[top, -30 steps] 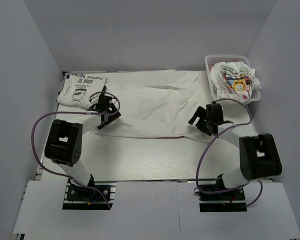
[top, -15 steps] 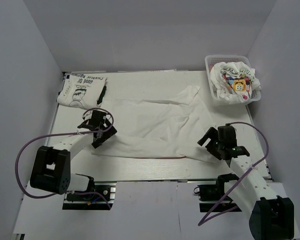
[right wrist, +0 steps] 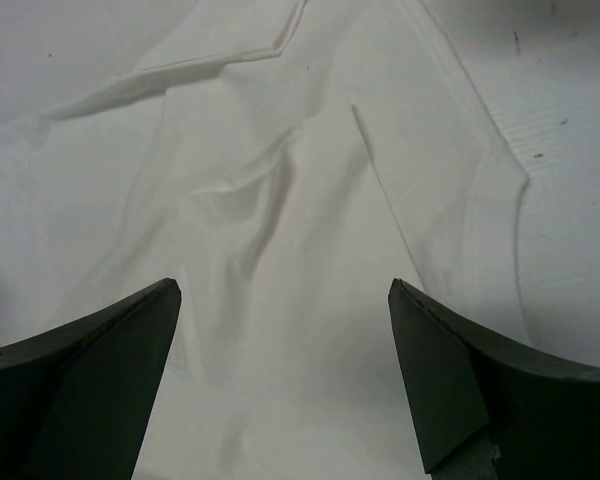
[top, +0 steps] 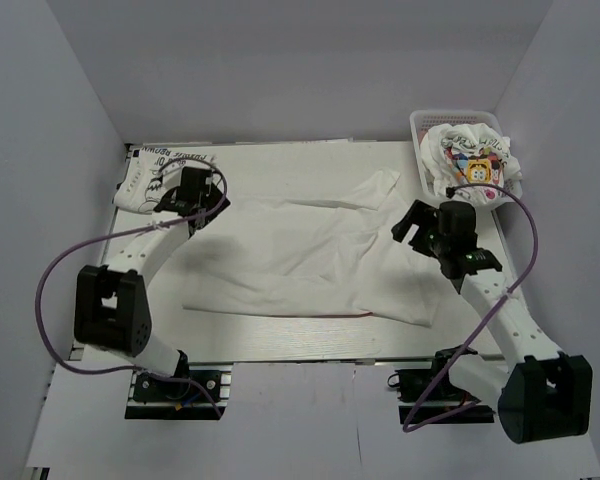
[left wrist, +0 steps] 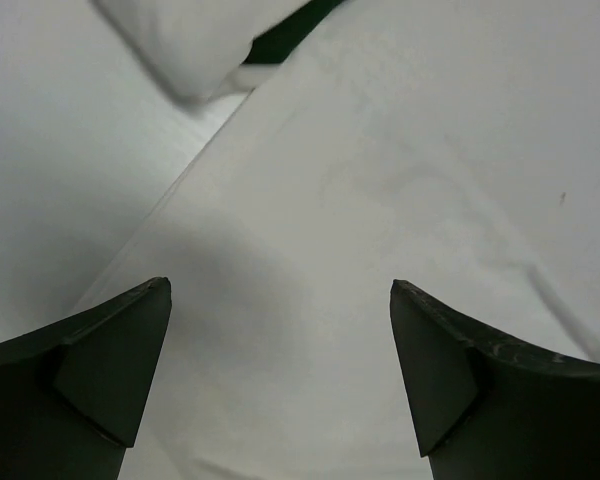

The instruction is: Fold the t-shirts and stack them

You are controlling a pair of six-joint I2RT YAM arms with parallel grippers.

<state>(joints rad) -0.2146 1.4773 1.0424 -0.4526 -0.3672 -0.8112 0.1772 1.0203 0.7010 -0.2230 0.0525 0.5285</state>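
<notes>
At the far left of the surface (top: 280, 345), just beyond the left corner of the spread t-shirt (top: 300, 255), lay a folded t-shirt (top: 150, 182) with dark lettering and a small printed figure showing on top. It looked to be just touching that corner, though I could not be sure.

The left end effector (top: 202, 200) hung over the spread t-shirt's far-left corner, right beside the folded one. Its jaws stood wide apart with nothing between them. From its own wrist camera, the left end effector (left wrist: 280, 300) framed the slanting edge of the spread t-shirt (left wrist: 410, 150), with bare surface (left wrist: 60, 150) to one side and a corner of the folded t-shirt (left wrist: 190, 40) at the top.

The spread t-shirt took up the middle of the surface. It lay flat but rumpled, with creases running across it and one sleeve reaching out toward the far right. A thin reddish line ran along its near edge.

The right end effector (top: 412, 222) hovered over the spread t-shirt's right side, just near of that sleeve. Its jaws were likewise wide open and gripped nothing. Its wrist view showed the right end effector (right wrist: 280, 295) above wrinkled white cloth, with a fold and a seam of the spread t-shirt (right wrist: 280, 200) between the fingers.

Beyond the spread t-shirt's far-right corner, only a small gap from the cloth, sat a white mesh basket (top: 417, 120). A crumpled t-shirt (top: 450, 150) was bundled inside it, and a colourful yellow print faced up.
</notes>
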